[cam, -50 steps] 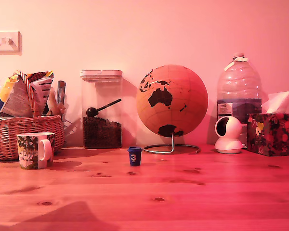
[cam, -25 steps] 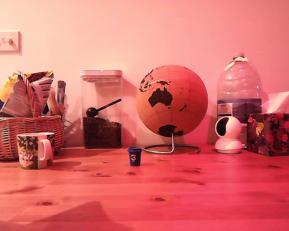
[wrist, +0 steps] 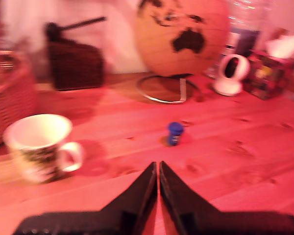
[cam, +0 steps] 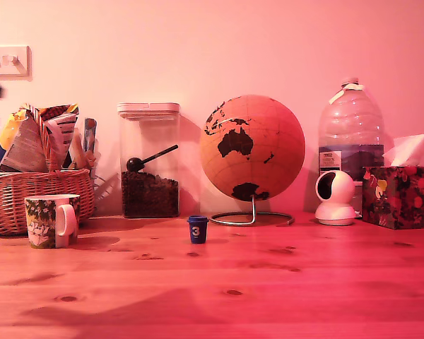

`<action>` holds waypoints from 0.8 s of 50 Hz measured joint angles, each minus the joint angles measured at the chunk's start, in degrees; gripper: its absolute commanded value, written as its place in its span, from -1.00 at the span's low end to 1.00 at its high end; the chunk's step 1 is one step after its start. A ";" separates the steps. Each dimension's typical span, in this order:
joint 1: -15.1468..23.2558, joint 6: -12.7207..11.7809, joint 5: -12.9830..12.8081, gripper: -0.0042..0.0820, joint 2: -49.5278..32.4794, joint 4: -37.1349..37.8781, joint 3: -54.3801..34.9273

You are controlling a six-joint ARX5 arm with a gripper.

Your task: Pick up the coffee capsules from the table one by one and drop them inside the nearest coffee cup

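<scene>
Exterior and wrist views of a pine table (cam: 283,282) against a wall. The capsule (cam: 197,229), dark blue with a white "3", stands upright on the table just in front of the globe's (cam: 252,148) ring stand, at about 7 o'clock from it in the exterior view. The mug (cam: 51,220), upright with its white handle toward the exterior camera, stands well apart from the capsule, at 9 o'clock from it, just in front of the basket (cam: 35,201). A clear jar (cam: 149,161) with dark contents and a scoop stands between basket and globe. At 3 o'clock from the globe are a water bottle (cam: 350,134), a white camera (cam: 336,198) and a tissue box (cam: 401,195).

In the wrist view the gripper (wrist: 158,166) hangs above bare table, its 2 dark fingers (wrist: 142,191) pressed together with only a thin slit between them, gripping nothing. The capsule (wrist: 175,133) lies beyond the tips, clear of them; the mug (wrist: 41,144) shows an empty white interior.
</scene>
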 measured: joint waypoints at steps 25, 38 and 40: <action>-8.85 0.02 -3.50 0.05 18.82 16.11 0.00; -10.36 1.62 -3.58 0.93 26.36 22.82 -0.02; -10.60 1.81 -3.58 0.93 27.45 24.20 -0.02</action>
